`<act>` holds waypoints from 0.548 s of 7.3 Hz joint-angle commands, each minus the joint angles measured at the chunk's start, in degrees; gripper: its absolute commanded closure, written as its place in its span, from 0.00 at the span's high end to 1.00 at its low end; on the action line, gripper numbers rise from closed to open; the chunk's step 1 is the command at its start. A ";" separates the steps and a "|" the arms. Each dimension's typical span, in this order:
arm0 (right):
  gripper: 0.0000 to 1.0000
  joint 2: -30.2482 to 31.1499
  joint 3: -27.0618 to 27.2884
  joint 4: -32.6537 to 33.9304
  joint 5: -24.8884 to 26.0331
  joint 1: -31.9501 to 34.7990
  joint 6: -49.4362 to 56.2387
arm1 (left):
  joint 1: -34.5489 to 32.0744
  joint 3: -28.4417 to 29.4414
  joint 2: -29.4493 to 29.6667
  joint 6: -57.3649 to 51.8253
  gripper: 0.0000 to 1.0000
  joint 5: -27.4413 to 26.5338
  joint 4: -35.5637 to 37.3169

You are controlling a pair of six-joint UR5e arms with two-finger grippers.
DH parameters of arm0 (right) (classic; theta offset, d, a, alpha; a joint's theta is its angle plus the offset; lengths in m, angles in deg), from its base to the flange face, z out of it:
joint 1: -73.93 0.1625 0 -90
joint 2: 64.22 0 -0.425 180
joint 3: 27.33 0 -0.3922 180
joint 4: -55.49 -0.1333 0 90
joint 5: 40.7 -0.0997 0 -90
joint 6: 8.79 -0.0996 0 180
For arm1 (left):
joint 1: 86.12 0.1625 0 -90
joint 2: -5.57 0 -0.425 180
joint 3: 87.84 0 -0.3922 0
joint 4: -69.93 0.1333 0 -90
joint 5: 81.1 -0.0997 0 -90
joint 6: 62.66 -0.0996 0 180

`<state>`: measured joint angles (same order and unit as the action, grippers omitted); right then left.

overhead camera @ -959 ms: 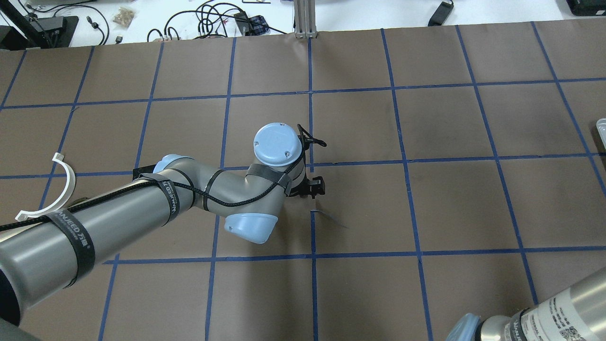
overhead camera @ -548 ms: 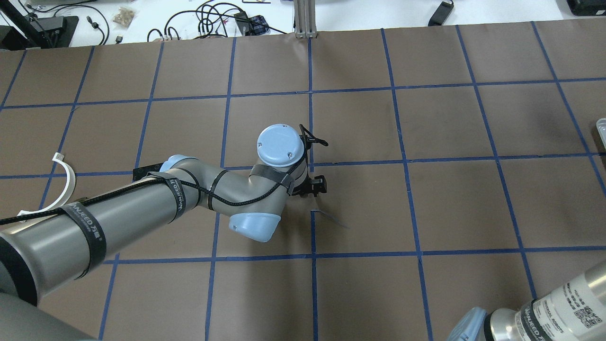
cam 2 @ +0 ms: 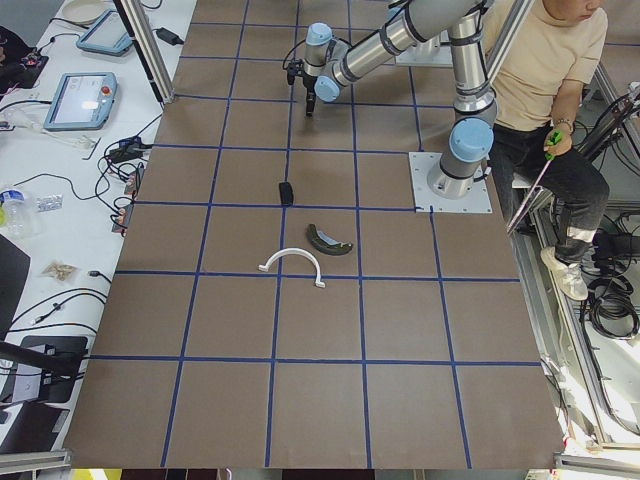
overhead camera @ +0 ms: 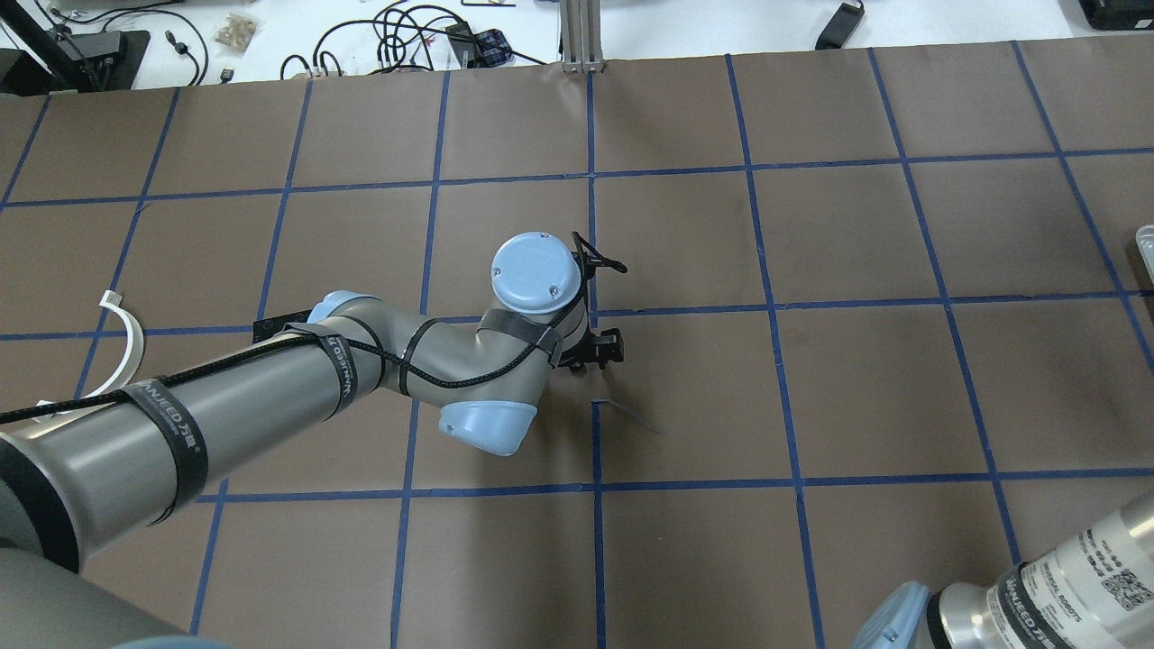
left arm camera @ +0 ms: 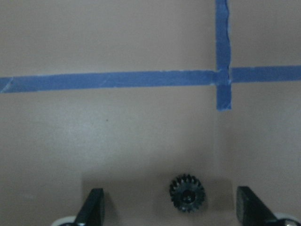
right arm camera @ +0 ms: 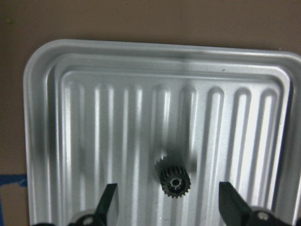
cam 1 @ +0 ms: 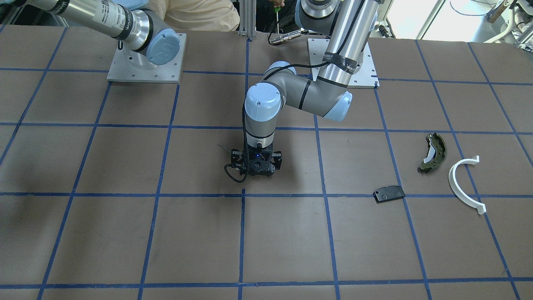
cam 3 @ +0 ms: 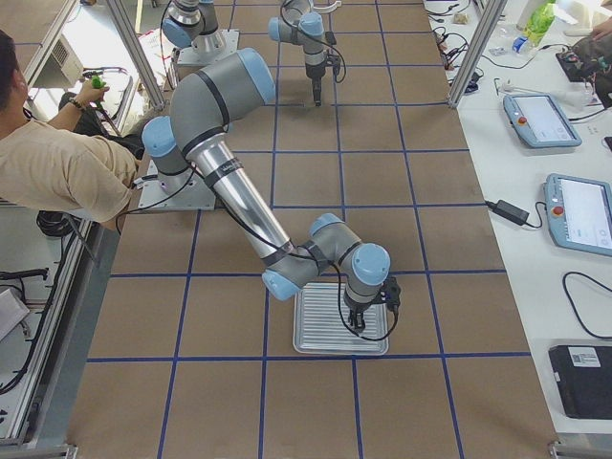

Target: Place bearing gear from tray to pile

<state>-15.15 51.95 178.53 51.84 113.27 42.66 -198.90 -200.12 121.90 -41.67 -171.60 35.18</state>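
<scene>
A small black bearing gear (right arm camera: 175,180) lies on the ribbed silver tray (right arm camera: 40,117). My right gripper (right arm camera: 169,197) hangs open over it, one finger on each side. A second black gear (left arm camera: 187,193) lies on the brown paper at the table's middle, between the open fingers of my left gripper (left arm camera: 170,203), which points straight down (cam 1: 257,166). The pile lies far to my left: an olive brake shoe (cam 1: 433,152), a white half-ring arc (cam 1: 463,183) and a flat black pad (cam 1: 389,193).
Blue tape lines (left arm camera: 223,52) grid the brown table cover. The tray (cam 3: 341,320) sits near the table's right end. A seated person (cam 2: 550,60) is behind the robot bases. Cables and devices lie beyond the far edge (overhead camera: 406,36).
The left arm has shifted slightly to the right, its gripper staying over the table's middle. The right arm's segment at the bottom right corner has moved a little.
</scene>
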 commanded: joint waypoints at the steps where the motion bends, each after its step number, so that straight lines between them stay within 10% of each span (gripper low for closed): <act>1: 0.73 -1.34 -1.14 0.80 -0.17 -0.49 -0.20 | -0.06 0.30 0.04 0.01 0.63 -0.02 0.64; 2: 0.68 -1.70 -0.80 0.80 -0.17 -0.49 -0.55 | -0.06 0.39 0.12 0.01 0.60 -0.02 0.74; 4: 0.55 -1.44 -0.62 0.72 -0.34 -0.49 -0.91 | -0.06 0.22 -0.14 0.01 0.13 -0.37 0.65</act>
<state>-16.67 51.26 179.29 51.56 112.83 41.96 -198.98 -199.77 121.87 -41.65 -171.72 35.88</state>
